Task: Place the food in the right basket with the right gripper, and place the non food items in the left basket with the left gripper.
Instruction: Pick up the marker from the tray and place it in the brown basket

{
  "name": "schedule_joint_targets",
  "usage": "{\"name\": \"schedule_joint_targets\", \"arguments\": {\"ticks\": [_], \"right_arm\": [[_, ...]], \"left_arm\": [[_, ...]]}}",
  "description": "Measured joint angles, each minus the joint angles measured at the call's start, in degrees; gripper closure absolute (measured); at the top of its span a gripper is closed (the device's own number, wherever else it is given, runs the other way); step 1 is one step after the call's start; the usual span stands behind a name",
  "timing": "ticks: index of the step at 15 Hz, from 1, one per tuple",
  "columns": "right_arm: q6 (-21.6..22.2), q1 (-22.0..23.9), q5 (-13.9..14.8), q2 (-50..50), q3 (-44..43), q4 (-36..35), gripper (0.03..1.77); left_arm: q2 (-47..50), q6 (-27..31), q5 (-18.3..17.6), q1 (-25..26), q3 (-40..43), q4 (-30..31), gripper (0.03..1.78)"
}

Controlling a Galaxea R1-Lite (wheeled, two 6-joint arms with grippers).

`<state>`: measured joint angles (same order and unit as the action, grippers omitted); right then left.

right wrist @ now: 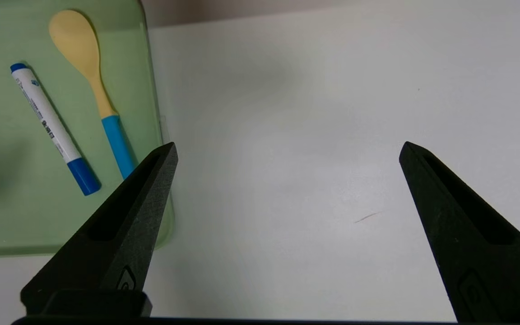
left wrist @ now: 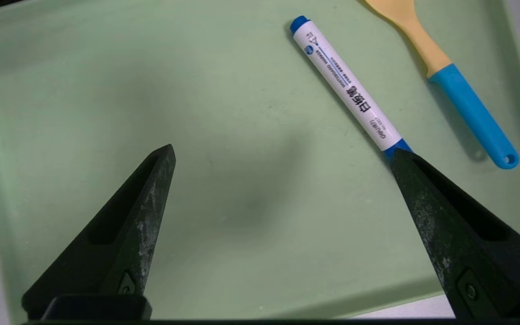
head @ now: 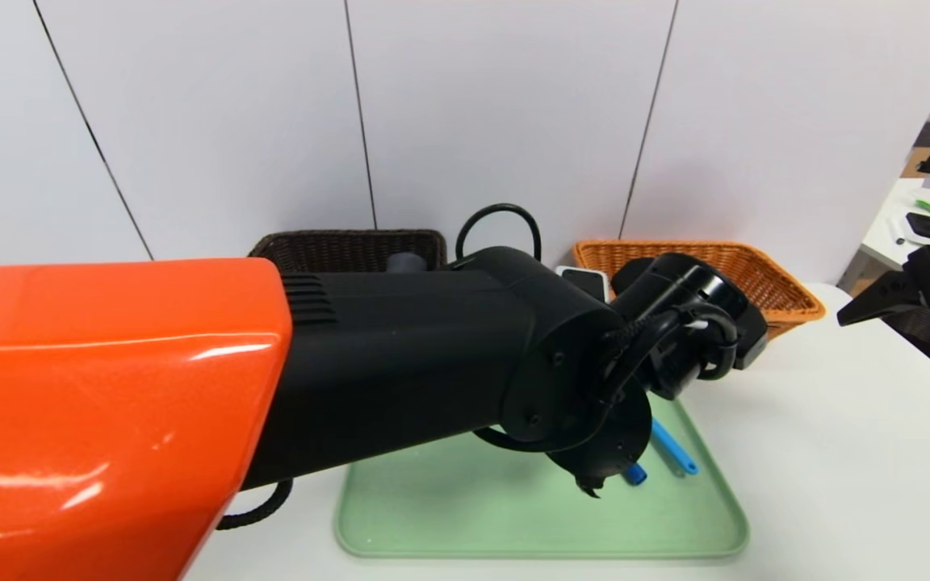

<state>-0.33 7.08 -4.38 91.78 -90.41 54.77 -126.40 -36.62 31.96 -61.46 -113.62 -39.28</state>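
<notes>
The white worktop (head: 836, 452) runs back to a pale panelled wall (head: 497, 105), with another desk (head: 901, 218) off to my right. On it lie one green tray (left wrist: 106, 90) and two baskets: the dark basket (head: 336, 246) at the back left, with what looks like a grey roll (head: 406, 261) showing inside, and the orange basket (head: 780, 282) at the back right. On the tray I count one marker (left wrist: 345, 88) and one spoon (left wrist: 449, 76), side by side, not touching. My left hand (left wrist: 282, 153) hangs over the tray, spread wide and holding nothing, one fingertip covering the marker's cap end. My right hand (right wrist: 287, 149) hovers over bare worktop beside the tray, also wide and holding nothing.
</notes>
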Motion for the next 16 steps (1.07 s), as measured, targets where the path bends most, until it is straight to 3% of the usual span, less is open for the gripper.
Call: {"name": "schedule_joint_targets", "arguments": {"ticks": [7,16], "right_arm": [[-0.16,0.22,-0.3,-0.91,0.44,0.0,0.11],[-0.16,-0.34,-1.16,-2.86,2.29,0.02,0.11]], "left_arm": [[-1.82,-5.68,0.04,-1.55,-0.05,4.63,0.12],[-6.18,-4.97,3.01,-1.95,-0.02,7.31,0.12]]}}
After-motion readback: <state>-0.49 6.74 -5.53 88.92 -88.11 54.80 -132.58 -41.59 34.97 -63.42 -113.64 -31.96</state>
